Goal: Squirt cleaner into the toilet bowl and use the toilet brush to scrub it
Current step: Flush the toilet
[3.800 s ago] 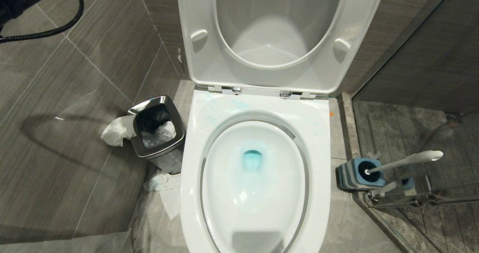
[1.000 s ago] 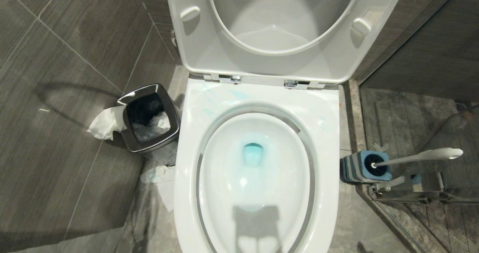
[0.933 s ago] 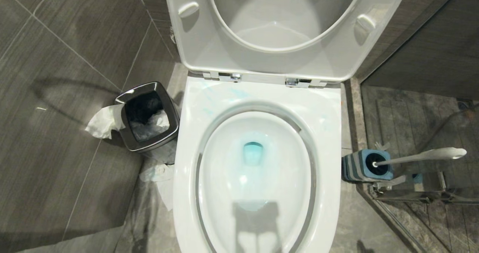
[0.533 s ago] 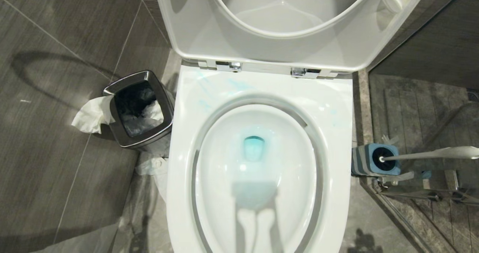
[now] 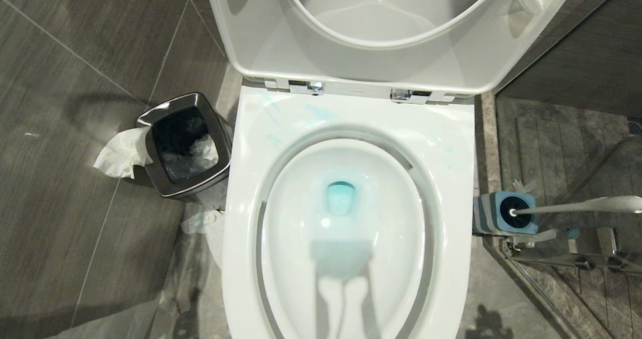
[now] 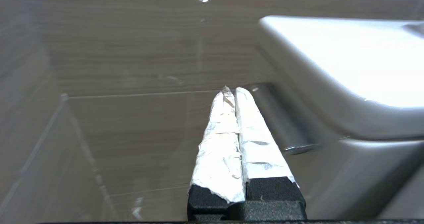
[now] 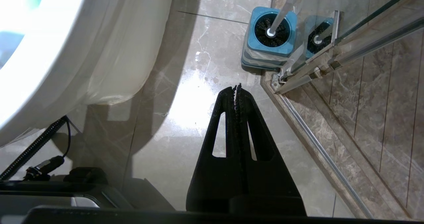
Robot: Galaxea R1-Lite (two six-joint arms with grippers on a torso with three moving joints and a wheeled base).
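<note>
Toilet bowl [image 5: 346, 128] fills the centre of the head view: glossy white oval, seat and lid [image 5: 381, 33] both raised, chrome hinges at the back. Water at the drain is blue-green, and faint blue-green smears mark the rear rim. Near end of the bowl and top of the lid are cut off by the frame. A blocky shadow lies over the front of the basin.

Steel bin [image 5: 183, 146] stands on the floor just left of the bowl, dark liner inside, white paper [image 5: 120, 153] hanging over its outer edge and more crumpled paper on the floor beside it.

Toilet brush [image 5: 577, 206] sits on the right by the glass shower partition: black bristle head down in the blue-and-grey holder [image 5: 504, 213], slim white handle leaning away, tip cut off at the frame edge. Right wrist view shows it again [image 7: 280, 17], with a reflection in the glass beside it.

Cleaner bottle isn't visible in any view.

Left gripper [image 6: 233, 93]: foil-wrapped fingers pressed together, empty, near a grey tiled wall beside a white ceramic edge. Right gripper [image 7: 237, 88]: black toothed fingers closed, empty, pointing nearly level, only slightly downward, short of the holder. Neither arm shows in the head view.
</note>
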